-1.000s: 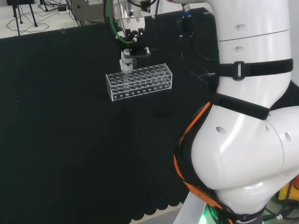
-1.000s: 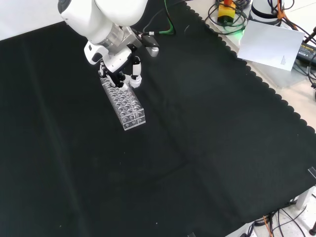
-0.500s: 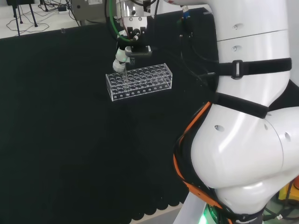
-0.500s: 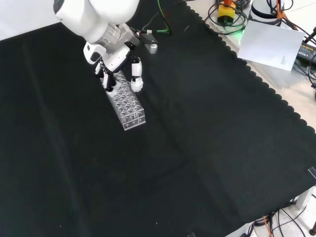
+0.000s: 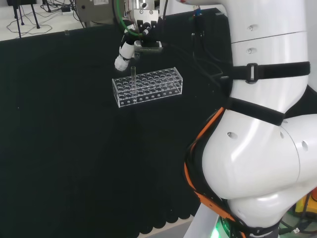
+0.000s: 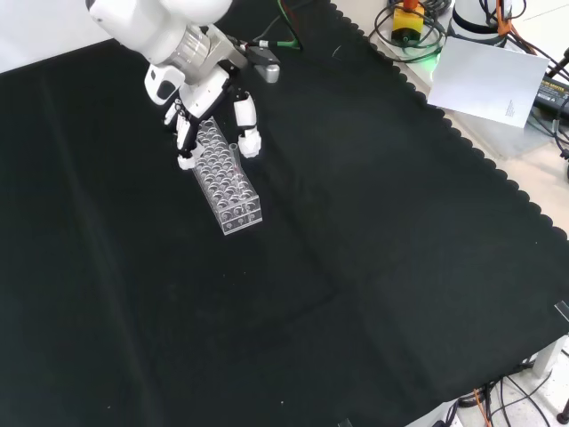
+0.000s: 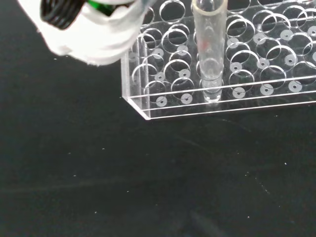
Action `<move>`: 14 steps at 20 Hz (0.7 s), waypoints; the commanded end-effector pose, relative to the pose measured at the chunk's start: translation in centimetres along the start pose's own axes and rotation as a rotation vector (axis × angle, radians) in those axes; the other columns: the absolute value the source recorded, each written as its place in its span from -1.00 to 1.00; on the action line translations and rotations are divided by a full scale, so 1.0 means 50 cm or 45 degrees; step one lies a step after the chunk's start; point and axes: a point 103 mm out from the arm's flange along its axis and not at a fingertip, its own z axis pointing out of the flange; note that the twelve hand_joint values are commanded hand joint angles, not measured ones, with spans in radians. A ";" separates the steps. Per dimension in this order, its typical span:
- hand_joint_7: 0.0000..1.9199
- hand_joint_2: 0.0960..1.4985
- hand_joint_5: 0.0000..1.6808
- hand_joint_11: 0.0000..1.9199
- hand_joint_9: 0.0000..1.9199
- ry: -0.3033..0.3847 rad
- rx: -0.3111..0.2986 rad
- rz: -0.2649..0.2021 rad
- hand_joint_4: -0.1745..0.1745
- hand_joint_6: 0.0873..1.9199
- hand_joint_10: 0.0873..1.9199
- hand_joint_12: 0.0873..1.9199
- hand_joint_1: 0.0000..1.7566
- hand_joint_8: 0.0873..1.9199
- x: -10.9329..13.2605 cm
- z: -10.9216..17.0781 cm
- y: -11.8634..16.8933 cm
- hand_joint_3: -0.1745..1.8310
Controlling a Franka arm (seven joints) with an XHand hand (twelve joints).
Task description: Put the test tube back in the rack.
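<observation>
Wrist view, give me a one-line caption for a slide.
A clear test tube stands upright in a hole of the clear rack on black cloth, with the hand beside it.

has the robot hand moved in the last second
Yes. In the head view the robot hand has risen up and left, away from the rack, leaving the test tube standing in it.

The rack [image 5: 147, 88] is sitting on the table [image 5: 69, 148], toward the far side in the head view and toward the upper left in the front view. The test tube [image 7: 210, 54] is standing upright in a hole of the rack's outer row, near one end. The hand [image 6: 209, 111] is hanging just above that end of the rack, apart from the tube.
</observation>
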 end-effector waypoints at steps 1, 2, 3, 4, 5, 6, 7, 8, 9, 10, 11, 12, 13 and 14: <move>-0.49 -0.20 -0.56 -0.93 -0.48 0.070 -0.130 -0.062 0.25 -0.70 -0.12 0.59 -0.01 -0.17 0.001 -0.048 -0.067 -0.46; -0.49 -0.21 -0.56 -0.93 -0.49 0.082 -0.163 -0.067 0.24 -0.71 -0.13 0.59 -0.01 -0.16 0.000 -0.057 -0.080 -0.44; -0.49 -0.19 -0.56 -0.93 -0.49 0.094 -0.195 -0.071 0.23 -0.71 -0.13 0.59 -0.03 -0.16 -0.002 -0.067 -0.094 -0.43; -0.49 -0.18 -0.55 -0.93 -0.48 0.110 -0.222 -0.074 0.21 -0.71 -0.13 0.59 -0.04 -0.16 -0.004 -0.076 -0.107 -0.42; -0.48 -0.18 -0.55 -0.93 -0.47 0.128 -0.245 -0.076 0.18 -0.71 -0.13 0.59 -0.04 -0.16 -0.006 -0.084 -0.119 -0.39; -0.48 -0.18 -0.55 -0.92 -0.47 0.147 -0.270 -0.076 0.12 -0.71 -0.14 0.59 -0.05 -0.16 -0.009 -0.092 -0.132 -0.37; -0.47 -0.17 -0.56 -0.92 -0.46 0.163 -0.289 -0.076 0.04 -0.71 -0.14 0.59 -0.05 -0.16 -0.012 -0.098 -0.145 -0.35; -0.47 -0.18 -0.57 -0.91 -0.46 0.183 -0.309 -0.076 -0.04 -0.72 -0.15 0.58 -0.06 -0.17 -0.015 -0.105 -0.158 -0.33; -0.46 -0.18 -0.58 -0.91 -0.45 0.201 -0.327 -0.075 -0.11 -0.73 -0.15 0.58 -0.06 -0.17 -0.018 -0.110 -0.172 -0.31; -0.46 -0.18 -0.58 -0.90 -0.45 0.212 -0.343 -0.075 -0.17 -0.73 -0.16 0.58 -0.07 -0.17 -0.020 -0.113 -0.185 -0.30; -0.45 -0.18 -0.59 -0.90 -0.45 0.213 -0.352 -0.076 -0.21 -0.73 -0.16 0.58 -0.07 -0.17 -0.022 -0.115 -0.198 -0.29; -0.45 -0.18 -0.59 -0.89 -0.44 0.211 -0.357 -0.078 -0.23 -0.74 -0.16 0.58 -0.07 -0.17 -0.023 -0.116 -0.209 -0.28; -0.45 -0.18 -0.59 -0.89 -0.44 0.206 -0.362 -0.079 -0.24 -0.74 -0.16 0.58 -0.08 -0.17 -0.023 -0.118 -0.220 -0.28; -0.45 -0.18 -0.59 -0.89 -0.44 0.203 -0.367 -0.080 -0.25 -0.74 -0.16 0.58 -0.08 -0.17 -0.023 -0.120 -0.231 -0.27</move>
